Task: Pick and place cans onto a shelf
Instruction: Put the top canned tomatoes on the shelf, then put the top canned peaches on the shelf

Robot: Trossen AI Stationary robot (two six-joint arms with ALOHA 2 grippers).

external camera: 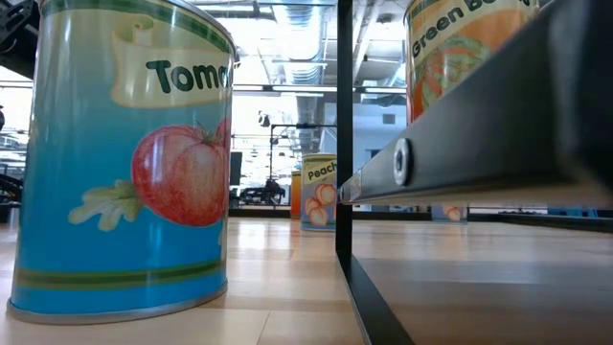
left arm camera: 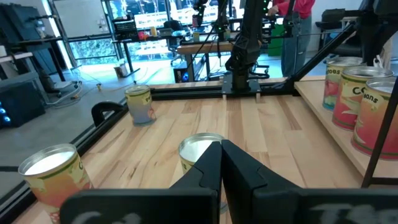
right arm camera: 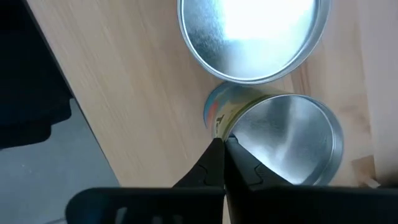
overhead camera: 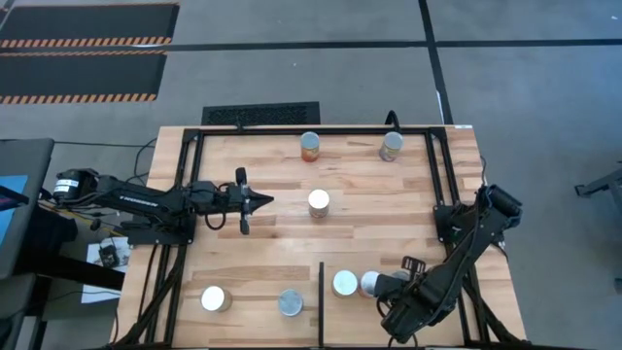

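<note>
R gripper (overhead camera: 386,283) is seen clenched, empty, over two cans on the shelf (overhead camera: 476,253) near the front edge: one (overhead camera: 346,283) in full view, the other (overhead camera: 370,283) partly hidden by the arm. L gripper (overhead camera: 262,200) is clenched too, hovering near the left edge, pointed at the centre can (overhead camera: 319,202). In the low view a tomato can (external camera: 124,158) is cut off at the top.

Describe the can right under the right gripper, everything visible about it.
The can is a small tin cylinder with a shiny silver top and a paper label showing blue and orange at its side. It stands upright on the wood shelf, close beside another can. The right gripper, fingers together, sits over its rim edge; whether they touch is unclear.
</note>
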